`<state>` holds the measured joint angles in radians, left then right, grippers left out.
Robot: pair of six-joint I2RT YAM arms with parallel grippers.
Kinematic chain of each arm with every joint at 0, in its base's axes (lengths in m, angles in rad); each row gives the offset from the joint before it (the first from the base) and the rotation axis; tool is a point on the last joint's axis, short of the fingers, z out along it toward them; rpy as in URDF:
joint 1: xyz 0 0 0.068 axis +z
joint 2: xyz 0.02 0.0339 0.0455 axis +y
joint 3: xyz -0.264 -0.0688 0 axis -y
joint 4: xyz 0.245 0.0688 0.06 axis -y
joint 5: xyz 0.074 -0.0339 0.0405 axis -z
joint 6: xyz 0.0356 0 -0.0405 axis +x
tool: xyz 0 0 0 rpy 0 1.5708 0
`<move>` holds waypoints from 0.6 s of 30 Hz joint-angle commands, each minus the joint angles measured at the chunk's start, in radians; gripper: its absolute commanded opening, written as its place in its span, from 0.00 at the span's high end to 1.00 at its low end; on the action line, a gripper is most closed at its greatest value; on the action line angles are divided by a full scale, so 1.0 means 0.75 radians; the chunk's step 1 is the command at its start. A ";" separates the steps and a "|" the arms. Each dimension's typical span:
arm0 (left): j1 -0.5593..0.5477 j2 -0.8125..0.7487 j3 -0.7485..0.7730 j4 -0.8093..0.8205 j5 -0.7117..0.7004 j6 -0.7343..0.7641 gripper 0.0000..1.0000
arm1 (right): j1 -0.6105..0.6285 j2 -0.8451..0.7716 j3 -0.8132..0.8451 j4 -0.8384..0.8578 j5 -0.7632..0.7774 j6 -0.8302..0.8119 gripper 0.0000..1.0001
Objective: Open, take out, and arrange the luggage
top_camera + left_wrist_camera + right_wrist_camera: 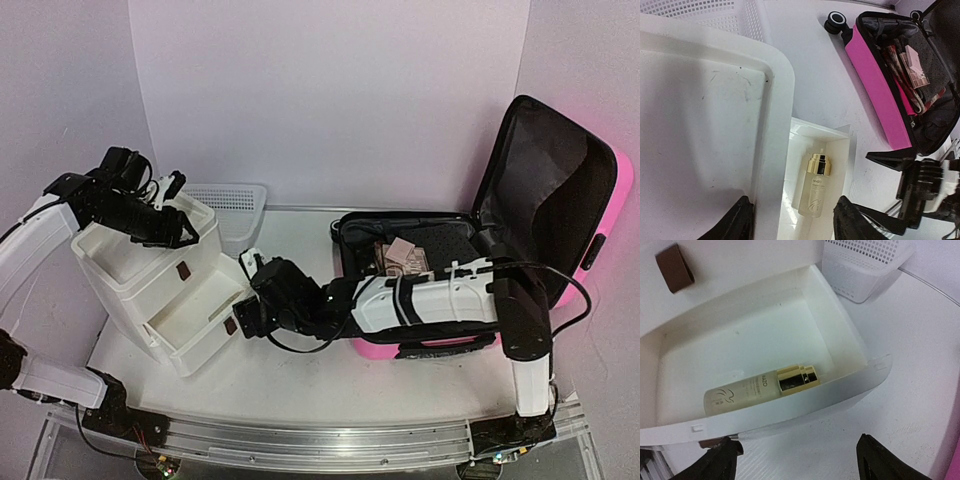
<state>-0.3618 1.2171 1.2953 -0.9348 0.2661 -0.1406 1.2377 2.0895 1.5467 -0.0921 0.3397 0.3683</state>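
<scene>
Right now, in the top view, the suitcase (545,180) sits at 3 o'clock on the table (300,380). It is open, with the base flat and the lid propped upright toward the right wall, so the black lining faces the arms and the contents are reachable from above. Some items (405,255) lie in the base, probably folded cloth and a small flat box, though the view is too coarse to be sure. The drawer unit (120,265) stands at 9 o'clock with its lower drawer (195,325) pulled out toward 5 o'clock, which leaves the tray clear for dropping things in. A bottle (760,387) with a gold cap lies on its side in that drawer against the front wall, cap toward 3 o'clock in the right wrist view. The right gripper (800,465) hovers just outside the drawer front with its fingers spread wide and nothing between them, which looks like a release posture. The left gripper (795,222) hangs over the top of the unit, also spread and empty. It looks placed to watch or steady the unit rather than to carry anything. A mesh basket (235,205) sits at 11 o'clock behind the unit. My read is that opening is done and one item is stowed. Next the right arm must swing back to 3 o'clock for the remaining contents, and the risk is its forearm clipping the suitcase rim on the way.
</scene>
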 commanded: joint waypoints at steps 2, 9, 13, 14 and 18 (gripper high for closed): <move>-0.033 0.088 0.067 -0.265 -0.087 0.081 0.39 | -0.004 -0.210 -0.086 0.158 0.056 -0.019 0.15; -0.033 0.170 0.056 -0.313 -0.261 0.170 0.38 | -0.004 -0.268 -0.167 0.162 0.107 -0.079 0.14; -0.033 0.211 0.052 -0.332 -0.275 0.185 0.46 | -0.004 -0.269 -0.182 0.163 0.097 -0.097 0.14; -0.033 0.219 0.051 -0.336 -0.273 0.185 0.49 | -0.004 -0.269 -0.186 0.161 0.095 -0.108 0.14; -0.035 0.254 0.040 -0.379 -0.257 0.214 0.59 | -0.004 -0.284 -0.219 0.152 0.112 -0.139 0.14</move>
<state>-0.3901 1.3308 1.3846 -0.9901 0.0772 0.0109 1.2350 1.9278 1.4021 -0.0105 0.3958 0.2989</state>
